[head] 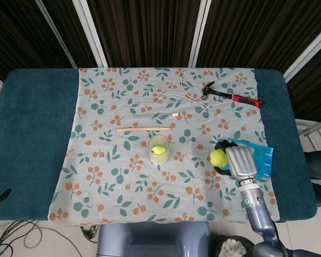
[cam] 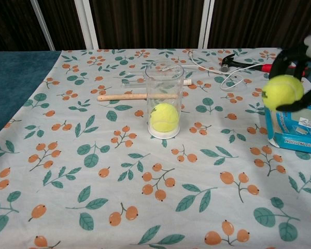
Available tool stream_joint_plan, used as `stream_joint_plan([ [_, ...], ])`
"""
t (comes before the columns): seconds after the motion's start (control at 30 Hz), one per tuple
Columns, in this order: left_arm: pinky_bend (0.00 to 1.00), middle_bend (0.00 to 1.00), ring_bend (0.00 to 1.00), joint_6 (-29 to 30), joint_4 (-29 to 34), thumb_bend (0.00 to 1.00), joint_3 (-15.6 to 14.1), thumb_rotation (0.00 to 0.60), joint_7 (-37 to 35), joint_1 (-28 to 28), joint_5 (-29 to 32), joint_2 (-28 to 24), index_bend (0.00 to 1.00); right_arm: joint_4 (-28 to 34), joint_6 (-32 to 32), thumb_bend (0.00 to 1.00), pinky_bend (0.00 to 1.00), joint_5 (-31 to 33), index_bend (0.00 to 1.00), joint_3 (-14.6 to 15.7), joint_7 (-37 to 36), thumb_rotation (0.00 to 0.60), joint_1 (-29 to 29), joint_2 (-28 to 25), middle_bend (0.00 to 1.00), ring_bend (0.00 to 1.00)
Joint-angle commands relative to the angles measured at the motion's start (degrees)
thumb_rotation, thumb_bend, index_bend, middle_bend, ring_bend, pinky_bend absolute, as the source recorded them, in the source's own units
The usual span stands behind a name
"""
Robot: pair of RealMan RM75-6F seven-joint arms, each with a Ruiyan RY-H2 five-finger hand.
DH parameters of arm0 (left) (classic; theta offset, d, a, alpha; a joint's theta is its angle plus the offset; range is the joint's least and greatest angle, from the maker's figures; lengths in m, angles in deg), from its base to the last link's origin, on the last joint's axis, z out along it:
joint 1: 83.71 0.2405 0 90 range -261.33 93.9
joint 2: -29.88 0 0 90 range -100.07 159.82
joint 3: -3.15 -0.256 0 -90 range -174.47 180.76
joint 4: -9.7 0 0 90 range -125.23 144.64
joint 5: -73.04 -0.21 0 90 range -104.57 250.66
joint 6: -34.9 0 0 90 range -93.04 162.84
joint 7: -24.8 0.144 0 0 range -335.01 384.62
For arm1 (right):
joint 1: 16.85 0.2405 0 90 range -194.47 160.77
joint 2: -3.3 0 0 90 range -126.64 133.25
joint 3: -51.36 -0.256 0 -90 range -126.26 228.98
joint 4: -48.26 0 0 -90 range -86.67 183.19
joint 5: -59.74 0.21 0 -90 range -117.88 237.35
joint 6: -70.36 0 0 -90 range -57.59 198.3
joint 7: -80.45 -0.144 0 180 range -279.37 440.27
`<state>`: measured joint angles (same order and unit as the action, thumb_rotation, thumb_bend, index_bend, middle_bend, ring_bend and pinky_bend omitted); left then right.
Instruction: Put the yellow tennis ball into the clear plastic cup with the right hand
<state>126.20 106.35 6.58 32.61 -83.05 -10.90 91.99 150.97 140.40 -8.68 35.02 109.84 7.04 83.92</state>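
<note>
A yellow tennis ball (head: 218,156) (cam: 282,91) is held in the black fingers of my right hand (head: 236,162) (cam: 298,72), lifted above the cloth at the right side. The clear plastic cup (head: 159,149) (cam: 165,100) stands upright at the middle of the floral cloth, well to the left of that hand. A second yellow tennis ball (head: 159,153) (cam: 164,117) lies at the cup's bottom. My left hand is just in view at the left edge of the head view.
A blue box (head: 260,158) (cam: 296,126) lies under and beside the right hand. Behind the cup lie a wooden stick (head: 143,129) (cam: 130,96), a white cable (head: 190,98) and a red-handled hammer (head: 232,96) (cam: 259,65). The cloth (head: 112,176) covers a teal table (head: 32,134).
</note>
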Motion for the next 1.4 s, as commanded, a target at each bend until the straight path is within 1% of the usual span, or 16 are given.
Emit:
stream_joint_plan([
  [0.03,0.0,0.0,0.0,-0.01,-0.02,0.02,0.05,0.6,-0.13,0.01,0.1,-0.04,0.13,2.64,-1.84,0.31,0.85,4.84,0.58,-4.15,4.05,0.6,3.99,-1.83,0.49,0.54],
  [0.13,0.0,0.0,0.0,-0.08,-0.07,0.02,0.1,0.6,-0.23,-0.03,0.17,-0.07,0.13,4.15,-3.57,0.31,0.87,10.03,0.58,-7.11,6.94,0.6,7.19,-2.79,0.49,0.54],
  [0.23,0.0,0.0,0.0,-0.17,-0.12,0.02,0.12,0.6,-0.24,-0.08,0.21,-0.04,0.13,6.45,-5.99,0.31,0.88,16.48,0.58,-10.35,8.02,0.6,10.75,-4.14,0.49,0.54],
  [0.33,0.0,0.0,0.0,-0.18,-0.14,0.02,0.16,0.6,-0.19,-0.1,0.27,0.01,0.13,7.78,-7.83,0.31,0.89,21.58,0.58,-12.22,8.88,0.6,14.0,-5.07,0.49,0.54],
  [0.43,0.0,0.0,0.0,-0.26,-0.14,0.02,0.15,0.6,-0.08,-0.13,0.33,0.06,0.13,7.93,-8.4,0.31,0.91,26.45,0.58,-13.03,10.67,0.6,17.51,-4.97,0.49,0.54],
  [0.6,0.0,0.0,0.0,-0.45,-0.16,0.02,0.18,0.6,0.15,-0.21,0.5,0.15,0.13,7.77,-7.12,0.31,0.92,31.5,0.58,-13.27,12.99,0.6,22.8,-3.08,0.49,0.54],
  [0.8,0.0,0.0,0.0,-0.46,-0.21,0.02,0.26,0.6,0.01,-0.24,0.59,0.14,0.13,7.64,-5.42,0.31,0.95,34.57,0.58,-12.73,14.49,0.6,27.66,-0.3,0.49,0.54],
  [1.03,0.0,0.0,0.0,-0.53,-0.23,0.02,0.31,0.6,-0.3,-0.26,0.7,0.0,0.13,7.88,-3.97,0.31,0.96,36.29,0.58,-10.88,14.01,0.6,30.75,2.01,0.49,0.54],
  [1.17,0.0,0.0,0.0,-0.51,-0.23,0.02,0.31,0.6,-0.38,-0.25,0.68,-0.04,0.13,7.86,-4.11,0.31,0.97,36.73,0.58,-9.81,12.76,0.6,31.59,2.67,0.47,0.53],
  [1.27,0.0,0.0,0.0,-0.48,-0.26,0.02,0.3,0.6,-0.42,-0.25,0.64,-0.04,0.13,7.45,-4.55,0.31,0.98,37.42,0.55,-9.18,11.99,0.6,32.26,2.91,0.45,0.5],
  [1.33,0.0,0.0,0.0,-0.53,-0.28,0.02,0.28,0.6,-0.45,-0.27,0.61,-0.04,0.13,7.11,-4.86,0.31,0.99,37.71,0.5,-8.84,11.5,0.6,32.71,3.03,0.42,0.48],
  [1.4,0.0,0.0,0.0,-0.55,-0.3,0.02,0.29,0.6,-0.43,-0.3,0.62,-0.01,0.13,7.0,-5.4,0.31,0.99,37.91,0.42,-8.51,11.05,0.6,33.12,2.89,0.36,0.44],
])
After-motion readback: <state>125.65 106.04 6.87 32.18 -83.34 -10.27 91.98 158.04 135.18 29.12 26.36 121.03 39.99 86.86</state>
